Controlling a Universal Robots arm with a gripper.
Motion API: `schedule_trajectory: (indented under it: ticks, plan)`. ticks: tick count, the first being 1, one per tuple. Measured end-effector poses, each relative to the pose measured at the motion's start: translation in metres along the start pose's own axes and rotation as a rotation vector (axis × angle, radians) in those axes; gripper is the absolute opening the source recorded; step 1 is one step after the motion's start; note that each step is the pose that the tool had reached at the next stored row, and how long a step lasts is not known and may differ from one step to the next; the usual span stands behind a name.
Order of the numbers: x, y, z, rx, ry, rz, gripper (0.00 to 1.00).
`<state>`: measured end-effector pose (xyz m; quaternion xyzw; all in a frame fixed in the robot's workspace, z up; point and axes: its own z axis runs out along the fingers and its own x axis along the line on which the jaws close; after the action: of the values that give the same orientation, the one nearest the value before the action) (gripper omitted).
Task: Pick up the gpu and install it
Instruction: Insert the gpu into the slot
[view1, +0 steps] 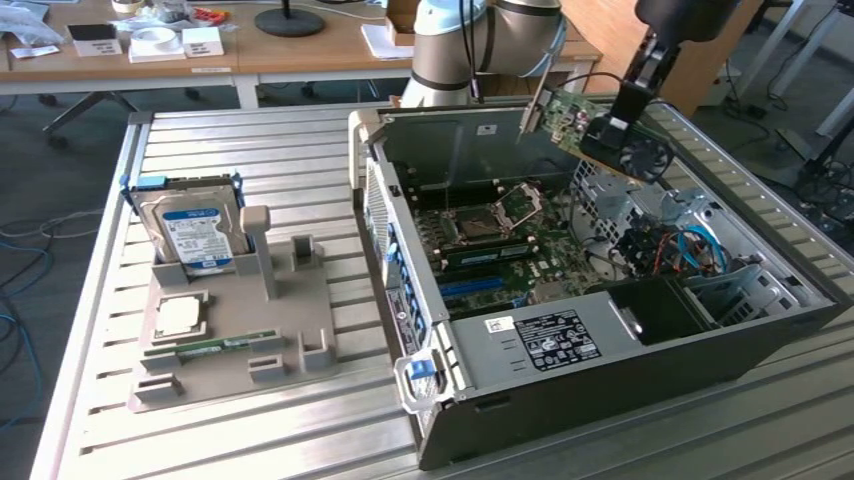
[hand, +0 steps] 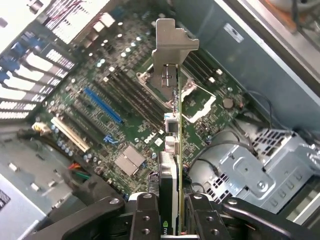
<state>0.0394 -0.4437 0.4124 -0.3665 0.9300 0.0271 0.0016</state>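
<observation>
My gripper (view1: 617, 128) is shut on the gpu (view1: 597, 128), a thin green card with a black fan face and a silver bracket, and holds it in the air above the open computer case (view1: 601, 360). In the wrist view the gpu (hand: 176, 150) stands edge-on between my fingers (hand: 145, 217), its silver bracket (hand: 170, 45) at the far end. Below it lies the green motherboard (hand: 125, 110) with the blue slot (hand: 102, 106) and a white slot (hand: 70, 134). The card touches nothing on the board.
A grey parts holder (view1: 227, 330) at the exterior view's left carries a silver hard drive with a blue label (view1: 194, 235) and a small green RAM stick (view1: 227, 345). Cables (view1: 687, 250) and a metal drive cage (hand: 260, 170) sit inside the case. Desks stand behind.
</observation>
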Motion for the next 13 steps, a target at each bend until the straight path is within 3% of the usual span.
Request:
schedule_trajectory:
  ticks: [3,13]
  plan:
    - [0.0,0.0,0.0001,-0.0008,0.0021,-0.043,0.27]
    - [0.0002,0.0002,0.0001,-0.0009,0.0023,-0.044,0.27]
